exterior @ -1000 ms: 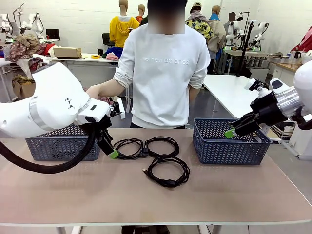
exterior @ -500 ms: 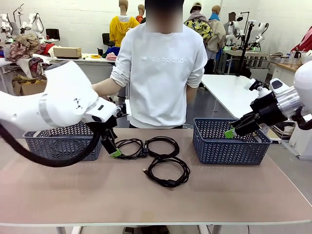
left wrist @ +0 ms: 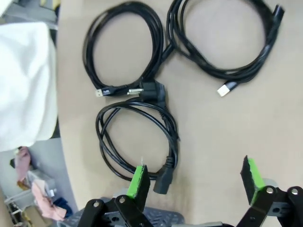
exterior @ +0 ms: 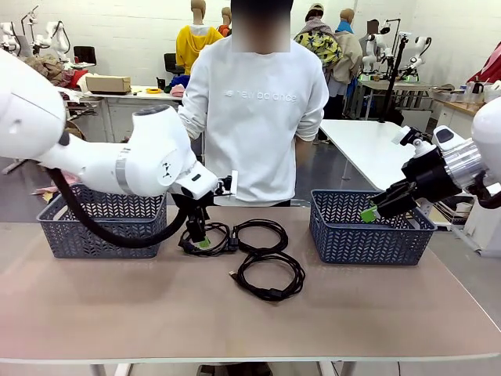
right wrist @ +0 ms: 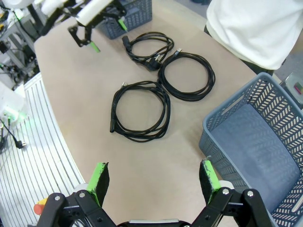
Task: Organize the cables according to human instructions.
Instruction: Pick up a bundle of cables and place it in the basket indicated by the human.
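Observation:
Three black cables lie coiled mid-table: a left coil (exterior: pixel 210 236) with a chunky plug, a far coil (exterior: pixel 263 233) and a near coil (exterior: pixel 271 276). My left gripper (exterior: pixel 197 238) hangs open just above the left coil's left edge. The left wrist view looks straight down on that coil (left wrist: pixel 137 142); its plug (left wrist: pixel 163 179) lies beside one green pad of the open left gripper (left wrist: pixel 195 177), with the other two coils (left wrist: pixel 125 47) (left wrist: pixel 227 42) beyond. My right gripper (exterior: pixel 368 213) is open and empty above the right basket; the right wrist view has it (right wrist: pixel 154 182) over bare table, the cables (right wrist: pixel 139 111) ahead.
A grey basket (exterior: pixel 86 235) stands at the table's left behind my left arm, and another (exterior: pixel 352 239) at the right (right wrist: pixel 246 142). A person in a white sweatshirt (exterior: pixel 266 102) stands at the far edge behind the cables. The near half of the table is bare.
My left arm has swung right and its gripper now hangs over the left coil. The person's hand near the left basket has drawn back. The right arm has not moved.

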You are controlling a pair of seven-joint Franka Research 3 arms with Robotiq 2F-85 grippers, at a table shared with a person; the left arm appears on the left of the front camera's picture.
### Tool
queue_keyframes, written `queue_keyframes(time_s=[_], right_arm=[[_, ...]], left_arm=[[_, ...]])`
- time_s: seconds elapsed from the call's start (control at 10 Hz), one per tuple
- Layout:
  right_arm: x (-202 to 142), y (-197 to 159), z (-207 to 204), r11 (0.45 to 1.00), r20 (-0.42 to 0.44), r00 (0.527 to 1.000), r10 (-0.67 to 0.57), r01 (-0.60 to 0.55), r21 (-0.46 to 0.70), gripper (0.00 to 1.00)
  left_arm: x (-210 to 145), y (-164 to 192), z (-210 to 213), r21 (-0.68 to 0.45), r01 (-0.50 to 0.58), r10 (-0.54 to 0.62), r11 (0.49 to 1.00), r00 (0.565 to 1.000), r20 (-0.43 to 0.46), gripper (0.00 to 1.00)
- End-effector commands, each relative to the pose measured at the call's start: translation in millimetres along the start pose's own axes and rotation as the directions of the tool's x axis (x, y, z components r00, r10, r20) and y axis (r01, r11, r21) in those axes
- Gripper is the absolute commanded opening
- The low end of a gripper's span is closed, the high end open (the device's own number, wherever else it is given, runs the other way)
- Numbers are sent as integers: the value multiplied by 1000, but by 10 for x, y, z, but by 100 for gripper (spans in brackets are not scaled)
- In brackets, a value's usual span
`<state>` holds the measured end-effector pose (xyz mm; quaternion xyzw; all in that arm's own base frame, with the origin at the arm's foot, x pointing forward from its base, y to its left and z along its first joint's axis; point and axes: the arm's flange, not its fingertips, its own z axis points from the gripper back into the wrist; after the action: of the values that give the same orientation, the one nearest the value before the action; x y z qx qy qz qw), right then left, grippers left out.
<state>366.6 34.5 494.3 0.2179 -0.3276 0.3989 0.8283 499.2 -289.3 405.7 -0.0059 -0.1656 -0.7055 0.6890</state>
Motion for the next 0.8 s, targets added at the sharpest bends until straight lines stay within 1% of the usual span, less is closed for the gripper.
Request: queue_keyframes(time_s=[0.0,0.1,0.2,0.4,0.5,0.6,0.7], right_arm=[[-3,-35,-18,1000,27,1000,15,-16,15,100],[-3,-35,-18,1000,27,1000,15,-16,15,100],[-3,-35,-18,1000,27,1000,15,-16,15,100],[-3,-35,-18,1000,27,1000,15,-16,15,100],[-3,-35,-18,1000,27,1000,15,-16,15,100],[-3,-35,-18,1000,27,1000,15,-16,15,100],[-3,-35,-18,1000,27,1000,15,-16,15,100]], left_arm=[[113,206,-116,-34,9,-11,999,998,-63,100],[140,266,-223,-45,15,-20,999,995,-94,100],[138,312,-290,-51,12,-17,999,994,-106,100],[120,349,-343,-61,7,-14,998,994,-104,100],[106,313,-278,-60,-3,-3,998,995,-97,100],[107,316,-386,-58,17,-23,998,995,-93,100],[107,316,-386,-58,17,-23,998,995,-93,100]])
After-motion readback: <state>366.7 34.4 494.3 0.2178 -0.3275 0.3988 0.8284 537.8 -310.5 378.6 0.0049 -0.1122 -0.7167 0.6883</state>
